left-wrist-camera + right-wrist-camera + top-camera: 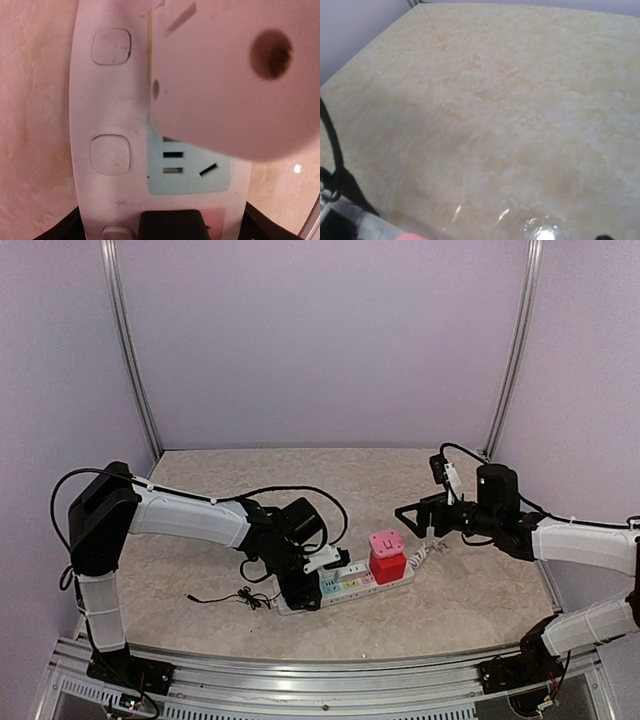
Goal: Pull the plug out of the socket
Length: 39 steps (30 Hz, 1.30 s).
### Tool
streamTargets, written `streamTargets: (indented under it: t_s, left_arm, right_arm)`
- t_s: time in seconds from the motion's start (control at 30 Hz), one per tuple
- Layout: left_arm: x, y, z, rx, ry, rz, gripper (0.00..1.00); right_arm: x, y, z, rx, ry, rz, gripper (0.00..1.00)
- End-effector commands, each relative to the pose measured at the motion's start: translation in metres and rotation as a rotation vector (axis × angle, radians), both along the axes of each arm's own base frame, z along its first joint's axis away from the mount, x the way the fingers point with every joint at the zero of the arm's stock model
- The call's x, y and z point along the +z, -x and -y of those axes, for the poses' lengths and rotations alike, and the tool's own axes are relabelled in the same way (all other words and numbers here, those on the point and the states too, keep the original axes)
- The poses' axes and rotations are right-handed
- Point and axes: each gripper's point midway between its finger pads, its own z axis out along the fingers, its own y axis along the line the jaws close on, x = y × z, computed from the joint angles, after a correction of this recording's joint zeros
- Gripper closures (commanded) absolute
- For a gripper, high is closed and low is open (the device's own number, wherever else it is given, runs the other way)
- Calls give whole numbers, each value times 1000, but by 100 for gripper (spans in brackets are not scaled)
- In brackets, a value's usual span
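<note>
The socket point(352, 584), a long white power strip with pastel faces, lies on the table. A red plug block point(387, 558) with a pink top stands in its right end. My left gripper point(303, 592) is down on the strip's left end. In the left wrist view the strip point(107, 105) fills the frame, with dark fingers point(74, 227) at both its edges. A black piece point(170, 225) covers the pink face. A white block point(225, 75) sits over the blue face point(190, 170). My right gripper point(414, 517) is open and empty, up and right of the red plug.
A thin black wire point(225, 597) lies tangled on the table left of the strip. The strip's white cord point(425, 552) curls at its right end. Purple walls enclose the marbled table point(510, 100). A black cable point(332, 145) crosses the right wrist view's left edge.
</note>
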Motion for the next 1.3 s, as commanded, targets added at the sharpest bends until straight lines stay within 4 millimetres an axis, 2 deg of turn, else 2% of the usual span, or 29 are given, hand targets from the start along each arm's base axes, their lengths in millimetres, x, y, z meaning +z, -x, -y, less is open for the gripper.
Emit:
streamTargets:
  t_s: [0.0, 0.1, 0.23, 0.33, 0.43, 0.63, 0.8, 0.97, 1.1, 1.27]
  left_arm:
    - [22, -1, 12, -60, 62, 45, 2]
    - [20, -4, 15, -56, 67, 56, 1]
    - [37, -18, 19, -30, 104, 144, 1]
    - [66, -26, 25, -18, 183, 220, 1]
    - [105, -29, 27, -7, 288, 297, 1]
    - [148, -19, 11, -4, 408, 385, 1]
    - [141, -2, 2, -3, 444, 340, 3]
    - [126, 8, -5, -1, 438, 320, 11]
    - [113, 8, -8, -6, 416, 325, 14]
    - [105, 6, -7, -13, 400, 330, 19]
  right_arm:
    - [7, 6, 0, 28, -9, 3, 0]
    - [13, 9, -1, 42, -13, 17, 0]
    - [25, 16, -4, 87, -12, 50, 0]
    - [36, 22, -5, 110, -19, 77, 0]
    - [43, 26, -6, 130, -17, 94, 0]
    - [46, 25, -13, 151, 33, 66, 0]
    - [39, 26, -25, 170, 90, 25, 0]
    - [26, 46, -51, 251, 123, 0, 0]
    - [7, 62, -67, 297, 186, -27, 1]
    - [-10, 58, -53, 195, 280, -72, 2]
